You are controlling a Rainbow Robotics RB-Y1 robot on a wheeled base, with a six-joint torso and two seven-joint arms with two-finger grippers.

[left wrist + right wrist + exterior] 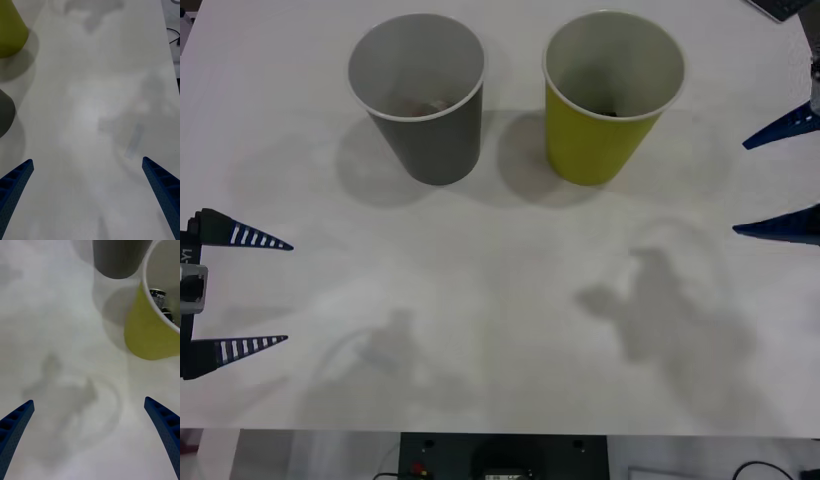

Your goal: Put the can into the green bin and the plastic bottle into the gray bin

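- Nearest the front camera, at its 8 o'clock edge, the left gripper (270,292) hangs over the bare white table (480,330), released, its two blue fingers spread wide with nothing between them.
- Over at 3 o'clock, the right gripper (750,185) sits at the table's side, likewise released and empty.
- At 12 o'clock, slightly toward 1, stands the green bin (605,130), upright; the right wrist view shows a dark, printed object inside the green bin (150,333), which I judge to be the can (159,296), though little of it is visible.
- Toward 11 o'clock stands the gray bin (430,125), just beside the green one and apart from it; something pale with a reddish tint lies at its bottom, likely the plastic bottle (420,104), but it is too dim to be sure.
- Nothing else lies on the open table surface between the bins and the grippers.
- My judgement: both placements appear done, and what is left is at most parking the arms clear of the bins.
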